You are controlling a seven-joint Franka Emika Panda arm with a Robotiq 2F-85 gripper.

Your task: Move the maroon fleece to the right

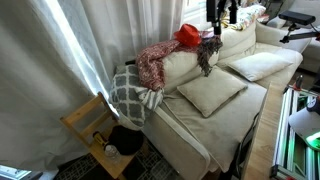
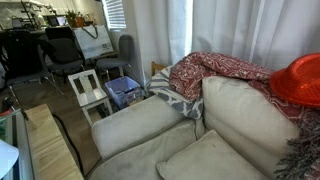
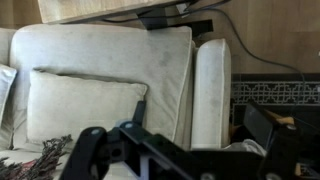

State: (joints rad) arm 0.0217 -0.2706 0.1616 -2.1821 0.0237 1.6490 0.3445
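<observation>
The maroon patterned fleece (image 1: 150,62) lies bunched over the armrest end and back of the cream sofa (image 1: 215,95). It also shows in an exterior view (image 2: 225,68). Its fringed end is at the lower left edge of the wrist view. My gripper (image 1: 220,14) hangs above the sofa's backrest, apart from the fleece, beyond a red object (image 1: 187,36). In the wrist view the gripper (image 3: 185,150) is open and empty, looking down on the seat cushions.
The fleece's fringed end (image 1: 207,55) hangs over the backrest below the gripper. A grey-white patterned blanket (image 1: 128,92) drapes over the armrest. A wooden chair (image 1: 92,122) stands beside the sofa. Loose cushions (image 1: 212,92) lie on the seat. Curtains hang behind.
</observation>
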